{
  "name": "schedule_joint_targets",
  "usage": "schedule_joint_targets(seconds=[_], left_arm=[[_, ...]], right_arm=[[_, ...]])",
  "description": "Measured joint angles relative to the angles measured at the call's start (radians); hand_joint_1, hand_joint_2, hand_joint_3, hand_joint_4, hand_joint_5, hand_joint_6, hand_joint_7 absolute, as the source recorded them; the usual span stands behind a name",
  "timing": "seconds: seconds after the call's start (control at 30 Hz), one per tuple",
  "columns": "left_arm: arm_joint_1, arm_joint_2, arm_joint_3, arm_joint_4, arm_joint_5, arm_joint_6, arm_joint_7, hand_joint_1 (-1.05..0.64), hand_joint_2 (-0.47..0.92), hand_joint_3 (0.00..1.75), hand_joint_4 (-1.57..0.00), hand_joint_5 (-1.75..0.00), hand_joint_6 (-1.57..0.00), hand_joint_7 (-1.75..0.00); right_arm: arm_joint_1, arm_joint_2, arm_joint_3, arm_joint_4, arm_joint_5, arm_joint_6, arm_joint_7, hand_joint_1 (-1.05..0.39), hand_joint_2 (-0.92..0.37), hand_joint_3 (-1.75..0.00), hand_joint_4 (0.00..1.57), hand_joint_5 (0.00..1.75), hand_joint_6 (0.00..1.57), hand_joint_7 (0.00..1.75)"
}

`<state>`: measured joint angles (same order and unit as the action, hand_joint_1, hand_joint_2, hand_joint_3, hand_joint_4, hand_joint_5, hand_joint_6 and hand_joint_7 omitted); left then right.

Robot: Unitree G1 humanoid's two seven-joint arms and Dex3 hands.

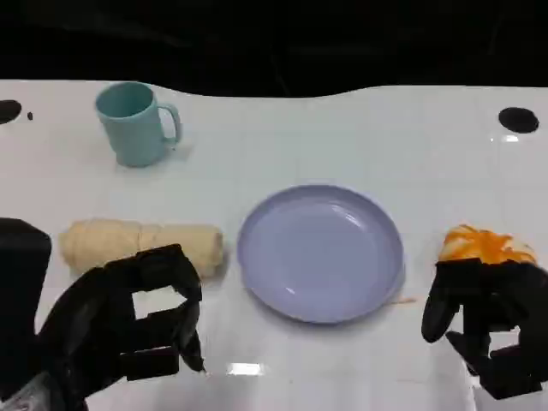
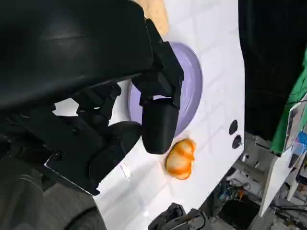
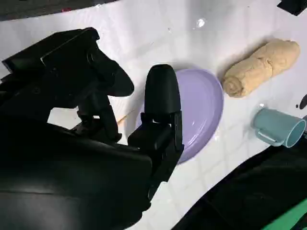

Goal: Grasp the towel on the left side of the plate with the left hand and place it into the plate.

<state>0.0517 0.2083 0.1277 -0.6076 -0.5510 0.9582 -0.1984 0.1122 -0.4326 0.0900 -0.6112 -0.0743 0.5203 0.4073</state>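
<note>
A rolled beige towel [image 1: 141,244] lies on the white table just left of the lavender plate [image 1: 321,253]. The right wrist view shows the towel [image 3: 261,67] beyond the plate [image 3: 201,112]. My left hand [image 1: 120,325] hovers at the near side of the towel, fingers closed, holding nothing. A corner of the towel [image 2: 154,12] peeks past the left hand [image 2: 120,96] in the left wrist view, with the plate [image 2: 189,91] behind the fingers. My right hand [image 1: 488,321] is low at the right, fingers apart and empty.
A teal mug [image 1: 133,122] stands at the back left. An orange-and-white object [image 1: 484,246] lies right of the plate, just beyond my right hand. Black round holes [image 1: 518,120] mark the table's far corners. The table's far edge meets a dark background.
</note>
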Motion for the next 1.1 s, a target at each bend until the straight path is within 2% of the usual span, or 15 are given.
schedule_joint_targets(seconds=[0.8, 1.0, 1.07, 1.1], left_arm=[[-0.005, -0.001, -0.001, 0.005, 0.002, 0.001, 0.010, -0.07, 0.55, 1.30, -0.84, -1.75, -0.72, -1.73], [-0.005, -0.013, -0.001, 0.006, 0.006, -0.003, 0.028, -0.07, 0.59, 1.18, -0.71, -1.73, -0.65, -1.53], [-0.005, -0.019, -0.002, 0.006, 0.019, -0.017, 0.042, -0.08, 0.60, 1.13, -0.65, -1.68, -0.60, -1.44], [-0.005, -0.020, -0.004, 0.006, 0.032, -0.024, 0.049, -0.09, 0.57, 1.11, -0.65, -1.58, -0.60, -1.31]], right_arm=[[-0.006, 0.000, 0.002, 0.003, 0.000, 0.002, -0.001, 0.03, -0.54, -1.14, 0.74, 1.75, 0.68, 1.51], [-0.011, 0.000, 0.003, 0.003, 0.000, 0.012, -0.002, 0.03, -0.54, -1.15, 0.74, 1.75, 0.69, 1.51], [-0.011, 0.001, 0.004, 0.003, 0.000, 0.013, -0.002, 0.03, -0.54, -1.15, 0.74, 1.75, 0.69, 1.51], [-0.012, 0.001, 0.004, 0.003, 0.000, 0.013, -0.002, 0.03, -0.54, -1.14, 0.73, 1.75, 0.68, 1.51]])
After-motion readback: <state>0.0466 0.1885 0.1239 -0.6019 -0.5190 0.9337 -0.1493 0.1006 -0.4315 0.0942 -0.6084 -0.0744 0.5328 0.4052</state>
